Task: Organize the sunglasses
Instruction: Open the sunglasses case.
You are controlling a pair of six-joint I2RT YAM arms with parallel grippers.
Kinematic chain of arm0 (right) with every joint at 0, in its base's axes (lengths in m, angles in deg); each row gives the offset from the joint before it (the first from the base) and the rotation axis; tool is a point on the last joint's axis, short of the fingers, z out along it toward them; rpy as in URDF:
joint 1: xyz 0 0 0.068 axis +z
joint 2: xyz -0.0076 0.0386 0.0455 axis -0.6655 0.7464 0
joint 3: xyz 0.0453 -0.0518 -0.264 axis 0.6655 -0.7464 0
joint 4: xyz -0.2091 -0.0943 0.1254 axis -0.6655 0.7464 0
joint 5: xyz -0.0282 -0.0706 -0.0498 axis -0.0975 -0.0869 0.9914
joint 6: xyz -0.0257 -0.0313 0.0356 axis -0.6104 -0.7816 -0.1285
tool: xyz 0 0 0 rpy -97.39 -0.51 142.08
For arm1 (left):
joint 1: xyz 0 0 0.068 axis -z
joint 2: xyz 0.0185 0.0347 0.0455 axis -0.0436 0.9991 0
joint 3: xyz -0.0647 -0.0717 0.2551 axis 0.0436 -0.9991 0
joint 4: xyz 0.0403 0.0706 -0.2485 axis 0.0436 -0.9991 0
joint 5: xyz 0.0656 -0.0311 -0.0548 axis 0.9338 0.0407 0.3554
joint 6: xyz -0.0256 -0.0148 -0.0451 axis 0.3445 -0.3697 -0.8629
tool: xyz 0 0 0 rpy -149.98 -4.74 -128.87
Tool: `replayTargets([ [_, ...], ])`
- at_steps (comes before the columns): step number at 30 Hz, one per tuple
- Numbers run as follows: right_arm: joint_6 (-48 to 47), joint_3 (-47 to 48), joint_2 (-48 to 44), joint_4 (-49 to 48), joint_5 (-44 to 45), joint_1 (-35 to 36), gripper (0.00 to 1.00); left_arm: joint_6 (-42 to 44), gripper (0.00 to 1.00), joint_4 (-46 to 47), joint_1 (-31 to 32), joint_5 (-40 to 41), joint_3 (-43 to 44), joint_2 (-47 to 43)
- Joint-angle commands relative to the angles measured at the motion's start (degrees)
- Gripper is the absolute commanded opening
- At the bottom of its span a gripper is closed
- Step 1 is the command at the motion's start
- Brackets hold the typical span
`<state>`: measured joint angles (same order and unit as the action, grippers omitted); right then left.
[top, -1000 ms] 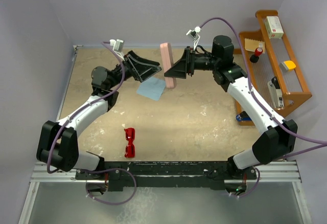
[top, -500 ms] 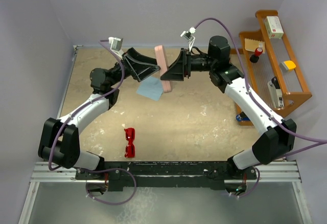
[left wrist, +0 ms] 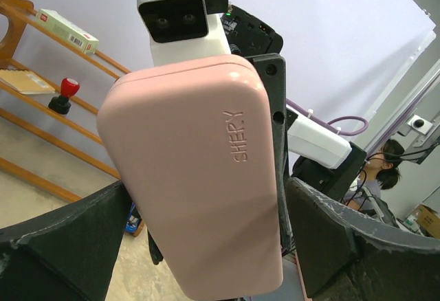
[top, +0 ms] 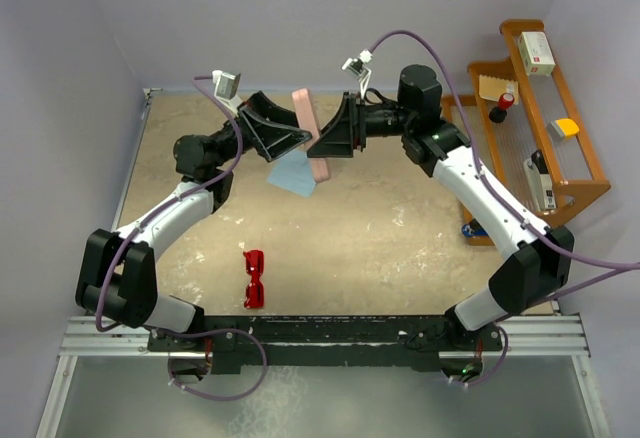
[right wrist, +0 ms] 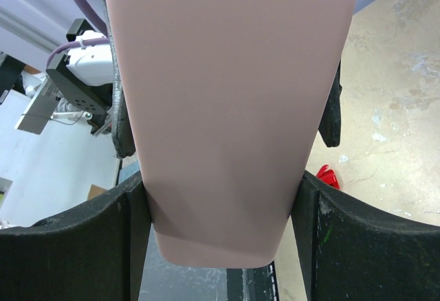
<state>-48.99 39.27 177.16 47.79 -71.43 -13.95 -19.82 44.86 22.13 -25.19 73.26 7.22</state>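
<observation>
The red sunglasses [top: 255, 278] lie folded on the tan table near the front, left of centre, far from both grippers; a red corner of them shows in the right wrist view [right wrist: 327, 176]. The pink case [top: 308, 135] hangs in the air at the back centre, tilted. My right gripper [top: 320, 145] is shut on its long edges, and both fingers press it in the right wrist view [right wrist: 218, 183]. My left gripper [top: 300, 138] is open, with a finger on each side of the case [left wrist: 192, 177] and a small gap showing. The light blue cloth [top: 297, 173] lies under the case.
A wooden rack [top: 540, 108] with small items stands along the right wall and also shows in the left wrist view [left wrist: 41, 108]. A small blue object [top: 472, 228] lies at its foot. Purple walls close the table at the back and left.
My right arm has carried the pink case leftward and tilted it, bringing it between my left gripper's fingers. The sunglasses and cloth have not moved.
</observation>
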Motion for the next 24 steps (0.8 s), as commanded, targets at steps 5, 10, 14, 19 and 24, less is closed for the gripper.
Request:
replayTargets([
  [5,-2.2,3.5,-0.2,0.7,-2.1,1.1,0.0,0.3,0.89,1.2,-0.3,-1.0,2.7,-0.8],
  [10,-3.3,3.6,-0.5,2.0,-1.4,1.2,0.0,0.5,0.75,0.9,-0.3,-1.3,3.0,-0.8],
  [14,-3.6,3.8,-0.3,2.3,-1.4,1.2,0.0,0.5,0.71,0.6,-0.3,-1.7,2.9,-0.9],
  [19,-4.7,4.2,-0.3,4.1,-1.7,1.2,0.0,0.7,0.64,0.1,-0.3,-2.4,2.7,-1.3],
  [24,-5.0,4.5,-0.3,5.0,-2.6,1.1,0.0,1.1,0.38,0.0,-0.3,-3.0,2.3,-1.8],
])
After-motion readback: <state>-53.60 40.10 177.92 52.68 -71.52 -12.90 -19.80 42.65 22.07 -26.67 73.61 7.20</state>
